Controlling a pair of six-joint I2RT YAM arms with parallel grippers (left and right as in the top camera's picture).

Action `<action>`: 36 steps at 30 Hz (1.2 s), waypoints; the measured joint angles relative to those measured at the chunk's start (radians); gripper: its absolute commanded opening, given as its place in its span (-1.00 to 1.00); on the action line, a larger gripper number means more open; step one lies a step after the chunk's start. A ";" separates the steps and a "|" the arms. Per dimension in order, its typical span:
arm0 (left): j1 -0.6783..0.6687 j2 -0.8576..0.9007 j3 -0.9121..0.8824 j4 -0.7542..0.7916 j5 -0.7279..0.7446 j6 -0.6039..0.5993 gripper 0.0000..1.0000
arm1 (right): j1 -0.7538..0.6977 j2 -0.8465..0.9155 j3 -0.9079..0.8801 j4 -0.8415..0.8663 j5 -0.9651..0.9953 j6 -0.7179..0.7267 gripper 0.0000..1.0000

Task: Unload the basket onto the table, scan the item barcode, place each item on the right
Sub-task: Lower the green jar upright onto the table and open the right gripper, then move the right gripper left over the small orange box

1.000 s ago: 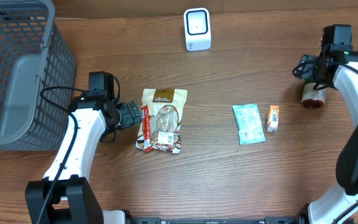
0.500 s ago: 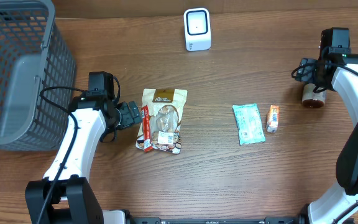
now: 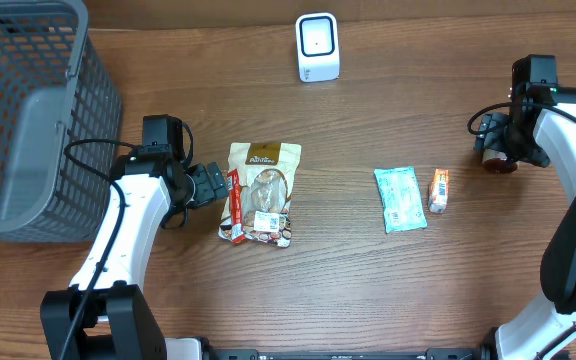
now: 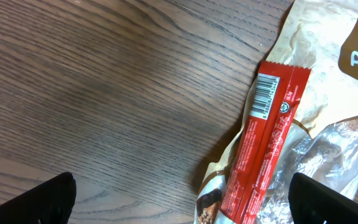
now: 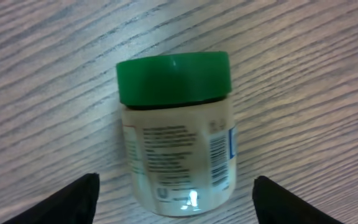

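the green-lid jar lies on its side at the right end of the wooden table, just under the right gripper, whose fingers stand apart on each side of it, while the left gripper, also spread wide, is far off by the red snack bar.

Left fingers spread wide, right fingers parted
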 measured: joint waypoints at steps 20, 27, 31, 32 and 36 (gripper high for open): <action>0.000 0.000 0.000 0.000 0.000 0.000 1.00 | 0.000 -0.063 0.038 -0.209 -0.269 0.012 0.31; 0.000 0.000 0.000 0.000 0.000 0.000 1.00 | 0.000 -0.121 0.050 -0.316 -0.361 -0.007 0.31; 0.000 0.000 0.000 0.000 0.000 0.000 1.00 | 0.009 -0.121 0.019 -0.302 -0.397 -0.008 0.32; 0.000 0.000 0.000 0.000 0.000 0.000 1.00 | 0.013 -0.121 0.007 -0.296 -0.401 -0.008 0.31; 0.000 0.000 0.000 0.000 0.000 0.000 0.99 | 0.051 -0.121 -0.071 -0.231 -0.411 -0.008 0.32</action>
